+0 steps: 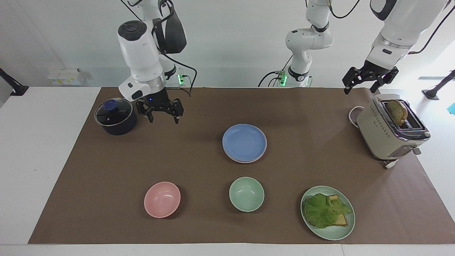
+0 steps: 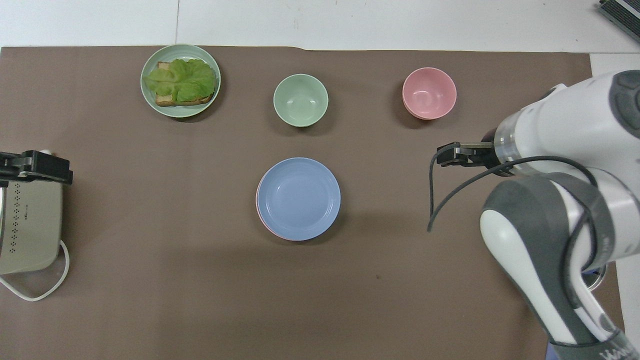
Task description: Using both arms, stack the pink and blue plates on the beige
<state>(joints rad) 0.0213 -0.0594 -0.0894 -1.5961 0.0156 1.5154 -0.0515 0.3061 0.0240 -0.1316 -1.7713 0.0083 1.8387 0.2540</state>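
The right arm (image 1: 140,46) stands nearly upright at its own end of the counter (image 1: 199,110), with the wrist pointing straight down. Its hand, the right hand (image 1: 162,119), hangs in the air over bare brown mat just beside the dark pot (image 1: 115,117). The two fingers are spread apart and nothing is between them; they touch nothing.

The left arm (image 1: 394,32) comes down from above at the other end and waits there. The left hand (image 1: 359,85) hovers over the edge of the mat, next to the beige toaster (image 1: 391,128) with a slice of bread in its slot. Its fingers are also apart and empty.

The blue plate (image 1: 244,142) lies flat, open side up, near the middle of the counter, between the two arms. It is round, so it has no long axis. It sits on top of the pink plate (image 2: 259,215), of which only a thin rim shows at the edge. I cannot tell if a beige plate is under these two.

Farther from the robots than the stack stand a pink bowl (image 1: 162,199), a green bowl (image 1: 246,194) and a green plate (image 1: 334,233) with lettuce and toast, all well apart from the stack.
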